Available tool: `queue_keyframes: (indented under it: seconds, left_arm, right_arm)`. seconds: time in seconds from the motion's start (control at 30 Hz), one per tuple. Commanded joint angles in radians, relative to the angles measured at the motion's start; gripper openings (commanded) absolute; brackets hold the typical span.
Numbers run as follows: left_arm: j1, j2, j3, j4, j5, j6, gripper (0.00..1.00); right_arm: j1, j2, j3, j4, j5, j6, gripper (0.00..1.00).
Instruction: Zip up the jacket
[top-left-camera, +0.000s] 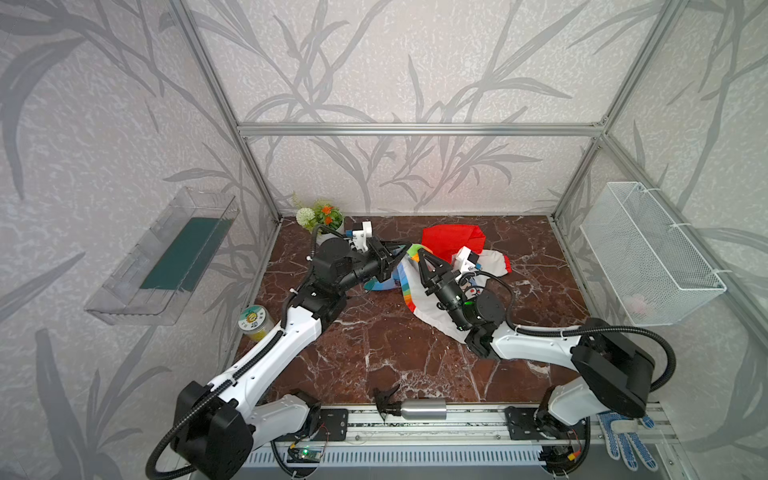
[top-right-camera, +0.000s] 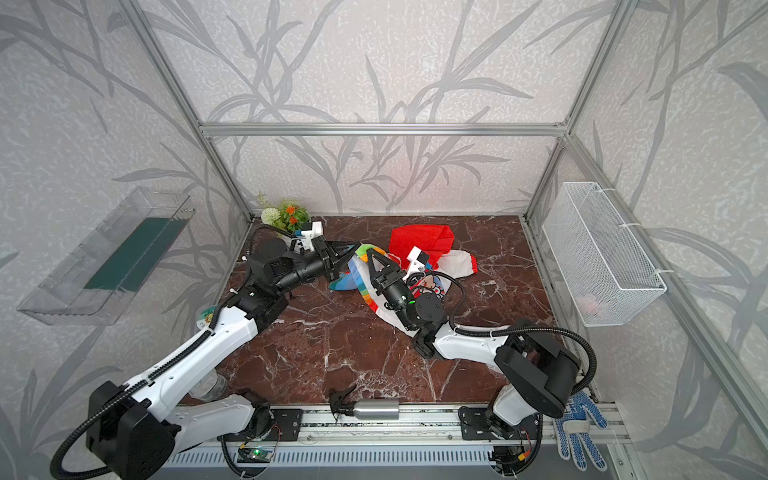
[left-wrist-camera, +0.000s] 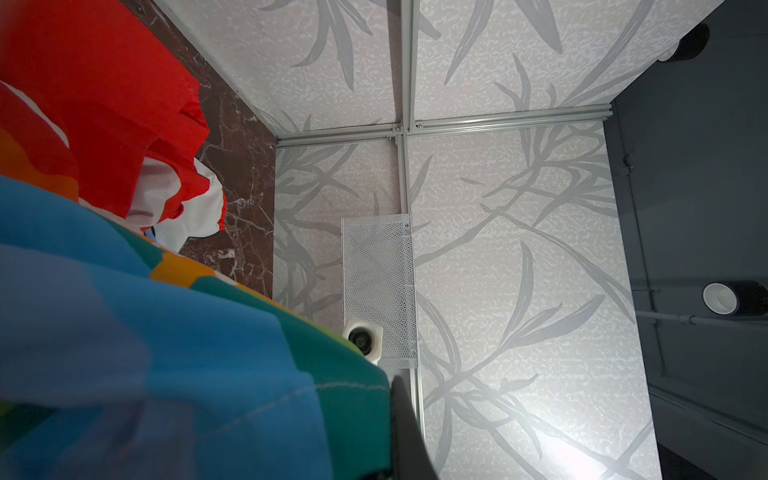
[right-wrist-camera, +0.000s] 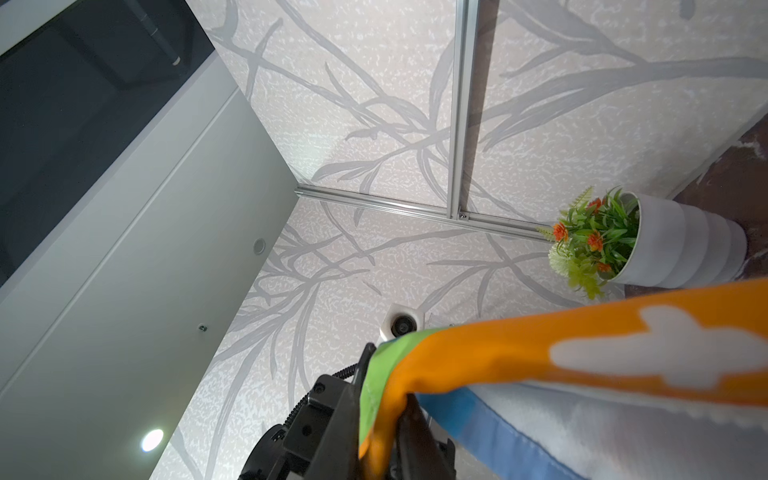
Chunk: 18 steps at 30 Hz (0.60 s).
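I'm pinching the jacket (top-left-camera: 409, 286), which is lying crumpled at the far middle of the desk (top-left-camera: 374, 340). My left fingers (top-left-camera: 390, 262) are clamping its rainbow edge. My right fingers (top-left-camera: 434, 261) are gripping the orange-green fold just beside them. I judge I should be spreading gently, keeping both grips firm, until the hidden zipper shows.

Surfaces as I read them from my station:
- Jacket (top-left-camera: 446, 241): thin cloth, smooth, faint sheen on the red hood.
- Bench (top-left-camera: 395, 345): marble-look slab, glossy, white-veined.
- Cage frame (top-left-camera: 415, 129): bare metal profile, satin.
- Wall basket (top-left-camera: 648, 253): white-coated wire mesh.
- Side tray (top-left-camera: 137, 286): clear glossy plastic.
- Bottle (top-left-camera: 424, 409): brushed metal body, black plastic head.
- Glove (top-left-camera: 623, 440): knitted cloth with blue dots.
- Plant pot (right-wrist-camera: 685, 249): matt white, ribbed. I cannot tell ceramic from plastic.
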<state>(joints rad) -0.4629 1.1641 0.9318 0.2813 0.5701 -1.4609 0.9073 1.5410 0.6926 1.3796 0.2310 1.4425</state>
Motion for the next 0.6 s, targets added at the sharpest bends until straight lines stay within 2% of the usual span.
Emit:
queue_keyframes:
  seconds: [0.0,0.13,0.23,0.37,0.57]
  left_arm:
    - [-0.003,-0.036,0.019,-0.071,0.022,0.092,0.00]
    - [-0.004,-0.050,0.048,-0.168,0.033,0.224,0.00]
    - [-0.005,-0.052,0.071,-0.263,0.050,0.347,0.00]
    - [-0.004,-0.053,0.086,-0.349,0.081,0.491,0.00]
    - [-0.004,-0.079,0.055,-0.404,0.106,0.587,0.00]
  right_arm:
    - [-0.002,0.029,0.026,0.027,-0.007,0.066,0.09]
    - [-0.002,0.042,-0.008,0.026,-0.017,0.111,0.01]
    - [-0.002,0.045,-0.022,0.012,-0.023,0.150,0.00]
    - [0.007,-0.006,-0.048,-0.176,-0.053,0.243,0.00]
    - [0.006,-0.156,-0.070,-0.465,-0.086,0.256,0.00]
